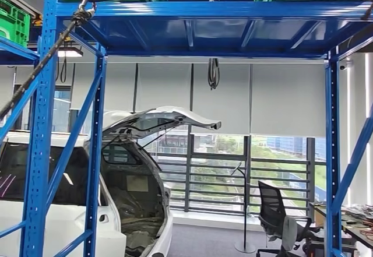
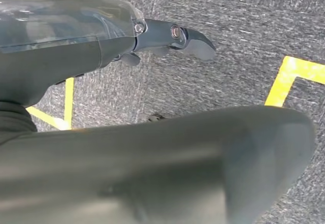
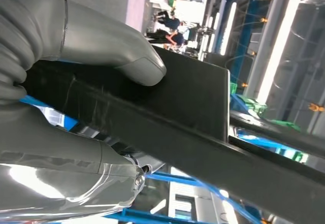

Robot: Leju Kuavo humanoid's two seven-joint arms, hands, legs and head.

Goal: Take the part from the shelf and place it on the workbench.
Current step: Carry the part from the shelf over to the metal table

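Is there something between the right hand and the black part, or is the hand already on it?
Nothing visible stands between them. In the right wrist view the right hand already grips the black part, thumb pressed on its flat face. The workbench itself is not clearly seen, so that path cannot be judged.

Part (image 3: 191,102): black, flat, long bar-like piece with raised edge; gripped in right hand (image 3: 76,112), thumb pressed on flat face.

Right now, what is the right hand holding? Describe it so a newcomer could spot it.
Start at the blue shelf frame. In front of it, the right hand grips a flat black part. Its dark, straight-edged panel shape separates it from the green crates behind.
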